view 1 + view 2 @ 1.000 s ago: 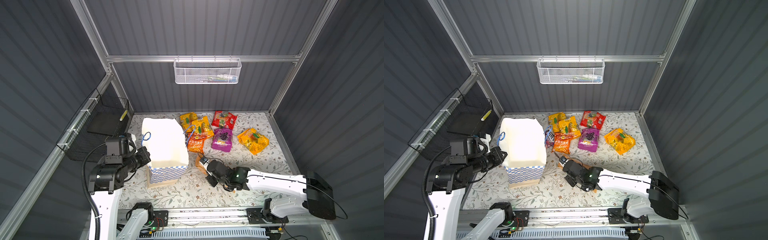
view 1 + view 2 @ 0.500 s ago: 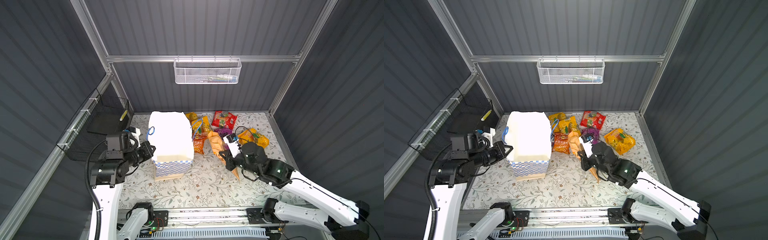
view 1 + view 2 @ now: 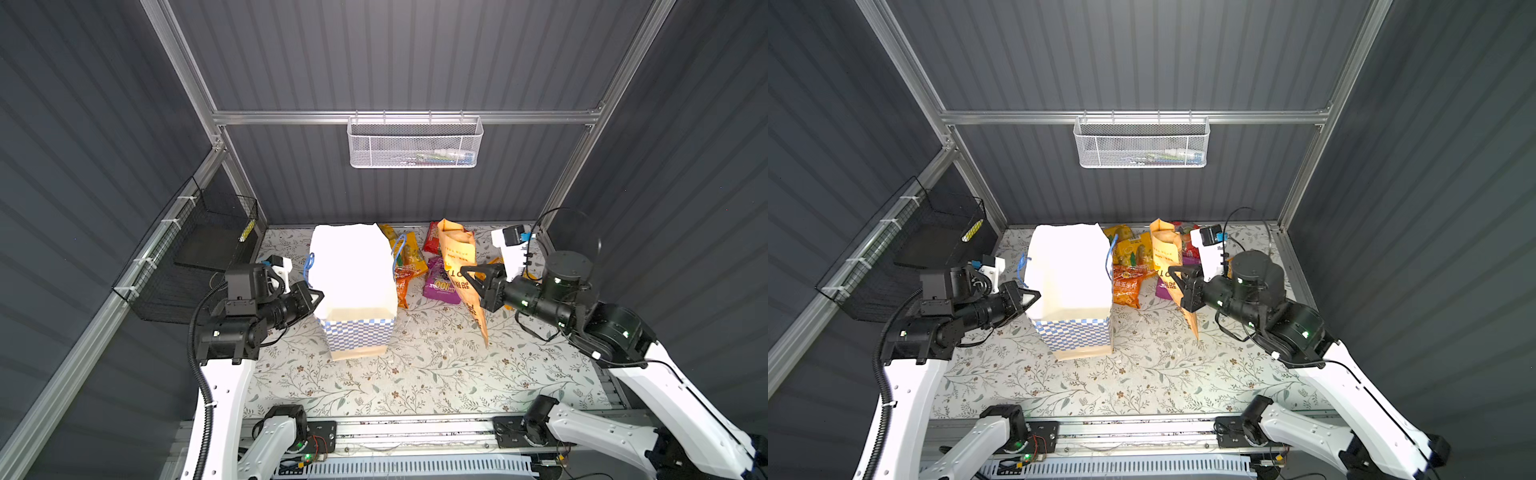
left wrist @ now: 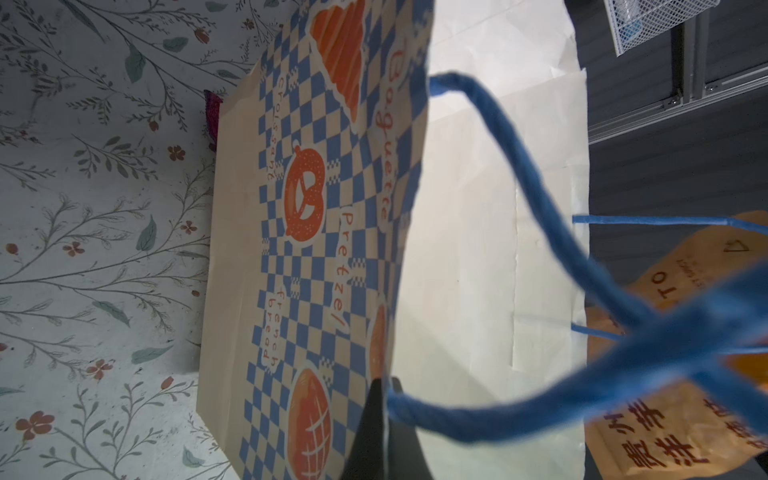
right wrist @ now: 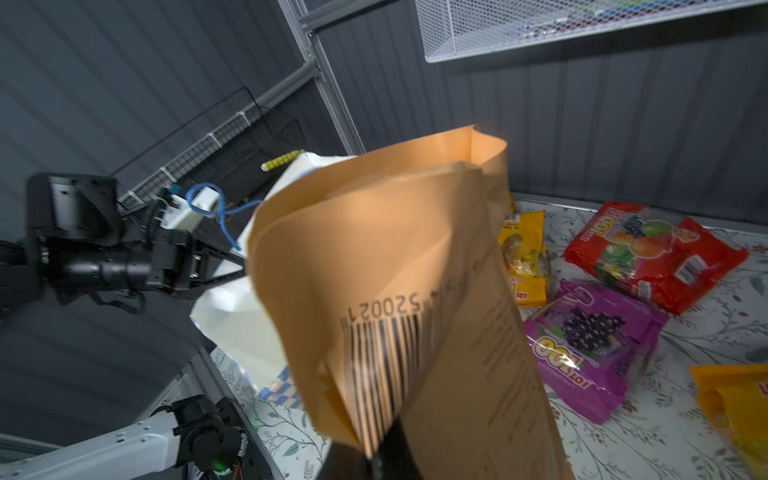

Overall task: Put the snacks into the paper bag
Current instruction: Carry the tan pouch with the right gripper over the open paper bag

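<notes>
The paper bag (image 3: 353, 270) (image 3: 1071, 274) stands upright left of the middle, white above and blue-checked near its base. My left gripper (image 3: 319, 296) (image 3: 1035, 296) (image 4: 384, 395) is shut on the bag's left rim, beside a blue cord handle (image 4: 536, 187). My right gripper (image 3: 469, 278) (image 3: 1177, 278) (image 5: 374, 453) is shut on the tan pouch (image 3: 457, 253) (image 3: 1165, 249) (image 5: 395, 270), held off the table to the right of the bag. Purple (image 3: 438, 282) (image 5: 594, 345), red (image 3: 432, 243) (image 5: 656, 253), yellow (image 3: 1133, 251) (image 5: 523, 257) and orange (image 3: 1127, 289) snacks lie behind.
A white mesh basket (image 3: 415, 143) hangs on the back wall. A black wire basket (image 3: 199, 249) is fixed to the left wall, close behind my left arm. The floral table cover (image 3: 415, 374) stretches toward the front rail.
My right arm has lifted the tan pouch off the table and carried it up and back, beside the bag. The left gripper has kept the rim while the bag shifted right.
</notes>
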